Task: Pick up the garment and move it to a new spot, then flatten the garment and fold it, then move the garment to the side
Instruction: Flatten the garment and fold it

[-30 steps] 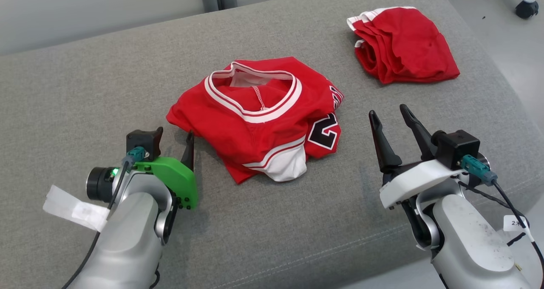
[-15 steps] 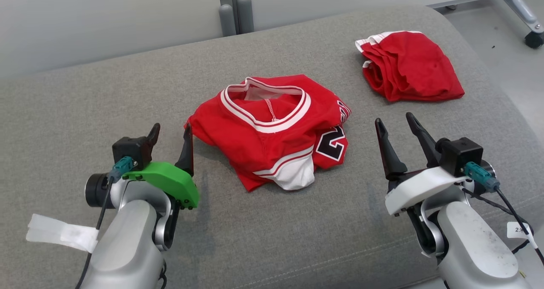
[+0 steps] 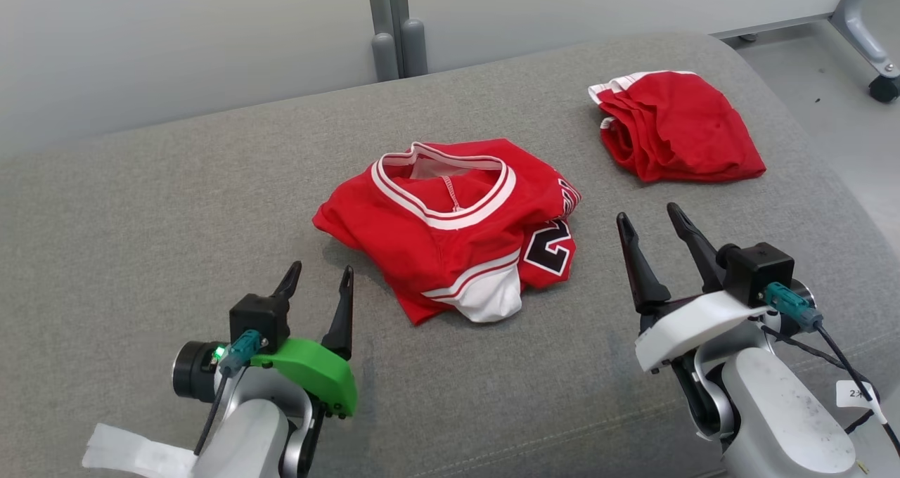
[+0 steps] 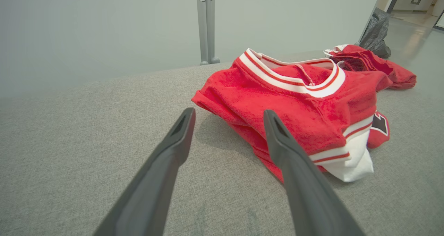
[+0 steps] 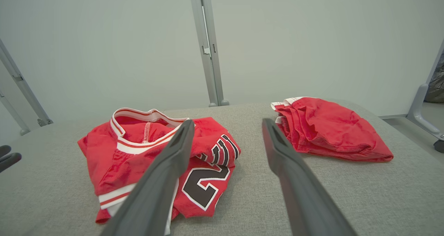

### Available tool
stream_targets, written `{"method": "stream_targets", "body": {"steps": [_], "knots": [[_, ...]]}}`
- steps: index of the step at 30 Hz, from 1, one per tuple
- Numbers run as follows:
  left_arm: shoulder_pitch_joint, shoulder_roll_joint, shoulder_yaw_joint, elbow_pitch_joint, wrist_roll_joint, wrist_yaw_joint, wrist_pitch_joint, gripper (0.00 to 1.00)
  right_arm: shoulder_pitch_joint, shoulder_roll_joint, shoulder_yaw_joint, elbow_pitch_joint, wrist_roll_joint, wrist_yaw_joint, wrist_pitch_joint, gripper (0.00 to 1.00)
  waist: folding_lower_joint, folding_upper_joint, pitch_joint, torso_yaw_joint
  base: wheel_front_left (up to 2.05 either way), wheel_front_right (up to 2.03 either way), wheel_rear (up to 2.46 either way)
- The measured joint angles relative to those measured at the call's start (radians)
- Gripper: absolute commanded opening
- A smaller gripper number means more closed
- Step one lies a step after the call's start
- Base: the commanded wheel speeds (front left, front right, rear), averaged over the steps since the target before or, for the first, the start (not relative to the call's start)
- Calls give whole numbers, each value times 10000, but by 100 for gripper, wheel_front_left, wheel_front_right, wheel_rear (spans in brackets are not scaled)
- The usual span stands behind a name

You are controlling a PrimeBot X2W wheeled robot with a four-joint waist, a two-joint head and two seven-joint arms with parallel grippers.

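Lying crumpled mid-cushion on the grey upholstered seat [image 3: 140,211], the red jersey [image 3: 436,232] shows a black, white-edged numeral 2 [image 3: 550,246] beside partly hidden lettering I cannot read. The left gripper [image 3: 320,268] and right gripper [image 3: 647,213] flank it, fingers spread, empty, touching nothing. A folded red garment [image 3: 678,126] lies far right.

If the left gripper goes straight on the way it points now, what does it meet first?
Most likely the nearest edge of the red jersey: the open left gripper points at it over the grey cushion. Depth is unclear.
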Motion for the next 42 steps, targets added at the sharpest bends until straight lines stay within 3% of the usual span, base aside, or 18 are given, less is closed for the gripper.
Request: {"method": "stream_targets", "body": {"steps": [10, 22, 30, 32, 33, 35, 37, 42], "knots": [[48, -75, -1122, -4, 102, -408, 0, 100, -1, 90, 128, -2, -92, 142, 0, 100, 0, 0, 100, -535, 0, 0, 0], [-341, -79, -1707, 514, -374, -374, 17, 100, -110, 186, 121, -69, -100, 150, 0, 100, 0, 0, 580, -1483, 0, 0, 0], [-863, -81, -1818, 1072, -502, -36, 123, 100, -254, 234, -50, -171, -100, 167, 0, 100, 0, 0, 1025, -2014, 0, 0, 0], [-942, -81, -1804, 1258, -502, 38, 123, 87, -255, 232, -165, -190, -100, 140, 0, 100, 0, 0, 1132, -2082, 0, 0, 0], [-963, -81, -1797, 1338, -502, 46, 121, 62, -255, 232, -205, -196, -100, 134, 0, 100, 0, 0, 1174, -2106, 0, 0, 0], [-1001, -81, -1801, 1448, -504, 48, 119, 38, -255, 232, -263, -207, -100, 134, 0, 100, 0, 0, 1232, -2127, 0, 0, 0], [-1075, -81, -1891, 1461, -522, 48, 119, 0, -254, 228, -357, -226, -100, 123, 0, 100, 0, 0, 1257, -2096, 0, 0, 0], [-1342, -81, -2142, 1335, -725, 50, 88, 0, -255, 240, -412, -265, -104, 123, 0, 100, 0, 0, 1252, -1898, 0, 0, 0]]}}
